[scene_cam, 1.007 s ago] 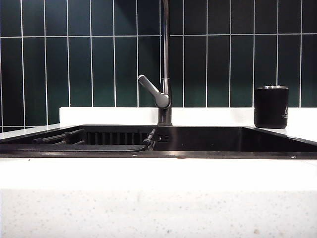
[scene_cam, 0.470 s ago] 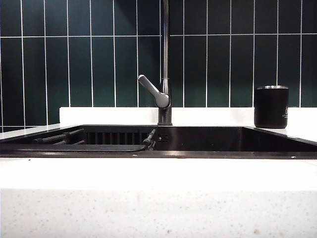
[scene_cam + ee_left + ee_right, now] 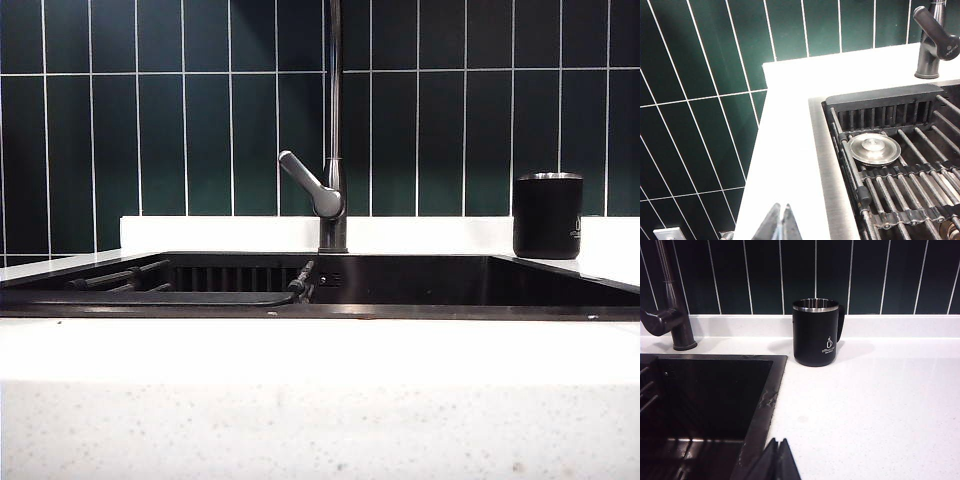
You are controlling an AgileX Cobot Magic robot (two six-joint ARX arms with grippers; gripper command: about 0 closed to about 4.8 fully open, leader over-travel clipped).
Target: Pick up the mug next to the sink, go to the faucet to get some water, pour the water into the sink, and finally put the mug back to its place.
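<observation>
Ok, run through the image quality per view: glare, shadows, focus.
Exterior view: the near countertop is bright and soft, the mug a dark shape with little detail. Left wrist view: sharp, with glare on the round metal strainer; shut left gripper at the frame edge. Right wrist view: crisp, mug logo visible, soft shadows beside it; shut right gripper dark.

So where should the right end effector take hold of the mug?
Probably across the mug's body, coming level from the front: it stands upright on the counter, handle turned to the far side from the sink. The right end effector is shut, well short of it.
</observation>
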